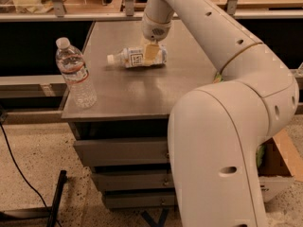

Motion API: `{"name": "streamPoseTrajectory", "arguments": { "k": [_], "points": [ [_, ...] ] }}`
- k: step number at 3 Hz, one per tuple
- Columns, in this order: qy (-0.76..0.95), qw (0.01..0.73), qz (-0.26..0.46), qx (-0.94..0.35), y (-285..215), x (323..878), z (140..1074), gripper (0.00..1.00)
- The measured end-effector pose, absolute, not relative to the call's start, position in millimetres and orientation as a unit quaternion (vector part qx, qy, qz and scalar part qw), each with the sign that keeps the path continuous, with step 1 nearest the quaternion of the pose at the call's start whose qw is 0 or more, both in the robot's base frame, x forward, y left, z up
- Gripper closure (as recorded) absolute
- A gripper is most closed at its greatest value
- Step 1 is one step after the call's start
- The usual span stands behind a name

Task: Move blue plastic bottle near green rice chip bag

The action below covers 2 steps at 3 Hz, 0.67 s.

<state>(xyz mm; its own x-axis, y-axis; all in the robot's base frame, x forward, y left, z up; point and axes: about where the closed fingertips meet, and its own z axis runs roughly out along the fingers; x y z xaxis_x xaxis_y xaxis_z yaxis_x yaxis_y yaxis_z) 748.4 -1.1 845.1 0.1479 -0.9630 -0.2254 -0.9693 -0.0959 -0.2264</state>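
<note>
The blue plastic bottle (134, 58) lies on its side on the grey cabinet top (142, 93), with its white cap pointing left. My gripper (151, 54) comes down from above and sits at the bottle's right end, overlapping its body. The green rice chip bag (218, 76) shows only as a thin green sliver at the right edge of the top. The rest of it is hidden behind my white arm (227, 37).
A taller clear water bottle (75, 74) with a red-striped label stands upright at the front left corner of the top. Drawers (120, 151) sit below the top. A black cable (19, 169) runs across the floor at the left. Shelving stands behind the cabinet.
</note>
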Motion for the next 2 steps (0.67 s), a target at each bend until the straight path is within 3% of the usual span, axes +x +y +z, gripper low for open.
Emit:
{"name": "streamPoseTrajectory", "arguments": {
  "k": [1, 2],
  "points": [
    [0.651, 0.157, 0.015, -0.743, -14.3, 740.5, 849.8, 0.88],
    [0.639, 0.167, 0.009, -0.751, -43.2, 736.9, 865.5, 1.0]
  ]
}}
